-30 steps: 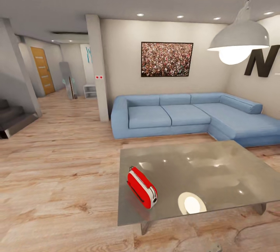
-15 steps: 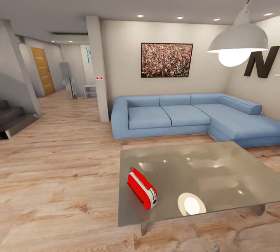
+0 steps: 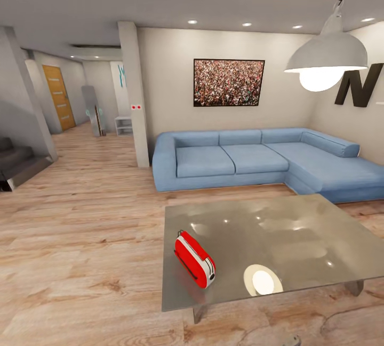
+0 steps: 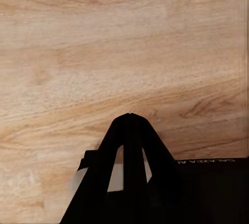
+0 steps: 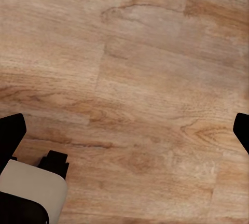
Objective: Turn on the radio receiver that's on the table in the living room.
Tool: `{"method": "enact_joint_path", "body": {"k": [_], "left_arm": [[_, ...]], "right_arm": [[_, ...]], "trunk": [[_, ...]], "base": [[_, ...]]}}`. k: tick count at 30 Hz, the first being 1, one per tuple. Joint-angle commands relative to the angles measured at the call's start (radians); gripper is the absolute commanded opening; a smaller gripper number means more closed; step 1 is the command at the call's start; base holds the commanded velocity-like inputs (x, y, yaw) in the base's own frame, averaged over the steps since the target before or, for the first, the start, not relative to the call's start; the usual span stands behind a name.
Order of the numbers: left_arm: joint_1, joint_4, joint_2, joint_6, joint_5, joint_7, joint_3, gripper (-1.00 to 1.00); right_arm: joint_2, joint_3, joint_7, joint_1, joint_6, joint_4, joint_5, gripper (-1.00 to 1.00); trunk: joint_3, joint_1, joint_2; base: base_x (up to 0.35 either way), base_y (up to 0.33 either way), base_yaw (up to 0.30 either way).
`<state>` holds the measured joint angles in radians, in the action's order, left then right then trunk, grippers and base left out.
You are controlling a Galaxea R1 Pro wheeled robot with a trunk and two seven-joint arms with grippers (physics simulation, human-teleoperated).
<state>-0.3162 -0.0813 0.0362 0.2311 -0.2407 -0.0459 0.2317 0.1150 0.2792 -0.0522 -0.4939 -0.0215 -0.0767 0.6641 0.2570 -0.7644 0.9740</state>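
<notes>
Head view: the red radio receiver [image 3: 195, 265] stands on the grey glass-topped coffee table [image 3: 298, 228], near the table's front-left corner, with a white reflection of the pendant lamp [image 3: 326, 57] beside it on the tabletop. Behind the table sits the blue corner sofa [image 3: 256, 162], and a framed crowd picture [image 3: 229, 81] hangs on the wall above it. Compared with a second ago the whole picture has shifted only very slightly, and hardly at all in the last half second, so the camera seems to have nearly settled, facing the table. The radio lies where it did. Whether it is switched on cannot be read from here.

Left wrist view: the left gripper [image 4: 129, 117] hangs over the wooden floor [image 4: 104, 53], its black fingers meeting at the tips and holding nothing.

Right wrist view: the right gripper [image 5: 129, 130] is spread wide, its finger ends at either edge over the same planks, empty.

Both arms hang low, well apart from the radio, so any reach calls for closing in.
</notes>
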Motion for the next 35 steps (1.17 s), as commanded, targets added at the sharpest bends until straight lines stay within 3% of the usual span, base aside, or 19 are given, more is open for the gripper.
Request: {"method": "enact_joint_path", "body": {"k": [1, 35], "left_arm": [[0.0, 0.0, 0.002, 0.0, 0.0, 0.0, -0.001, -1.0], [0.0, 0.0, 0.013, 0.0, 0.0, -0.002, -0.002, -1.0]], "right_arm": [[0.0, 0.0, 0.0, 0.0, 0.0, 0.0, 0.0, 1.0], [0.0, 0.0, 0.0, 0.0, 0.0, 0.0, 0.0, 1.0]], "trunk": [[0.0, 0.0, 0.0], [0.0, 0.0, 0.0]], "base": [[0.0, 0.0, 0.0], [0.0, 0.0, 0.0]]}}
